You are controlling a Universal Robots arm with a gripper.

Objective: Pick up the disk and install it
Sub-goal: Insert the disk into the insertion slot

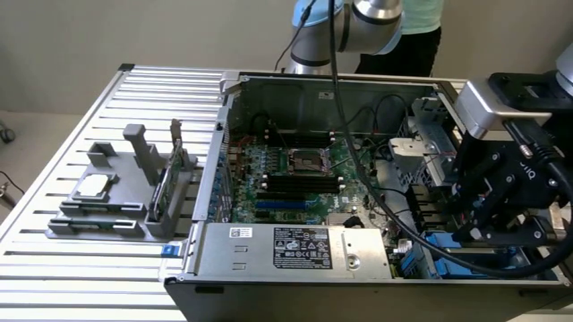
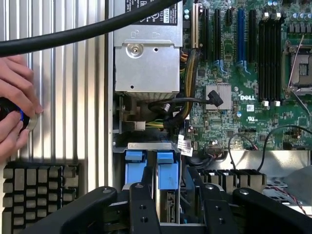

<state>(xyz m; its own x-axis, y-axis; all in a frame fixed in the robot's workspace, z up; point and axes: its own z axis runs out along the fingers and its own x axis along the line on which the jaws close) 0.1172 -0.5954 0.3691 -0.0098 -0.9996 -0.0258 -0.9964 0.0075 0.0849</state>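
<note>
There is wide room over the slatted aluminium desk [image 1: 54, 282], beside an open computer case, a grey fixture rack [image 1: 117, 194] and a person's hand [image 2: 14, 105]. Inside the open computer case [image 1: 358, 298], a black cable [image 2: 73, 35] sags across, and the black gripper [image 2: 176, 192] blocks the drive bay beside the silver power supply box [image 1: 296, 248].

Exterior high, wrist close over case [image 1: 358, 298]

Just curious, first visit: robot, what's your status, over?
Pincer open, over drive bay. Disk standing in bay slot, between fingers. Person's hand on table, apart.

Disk [image 2: 166, 176] inside computer case [image 1: 358, 298]
</note>
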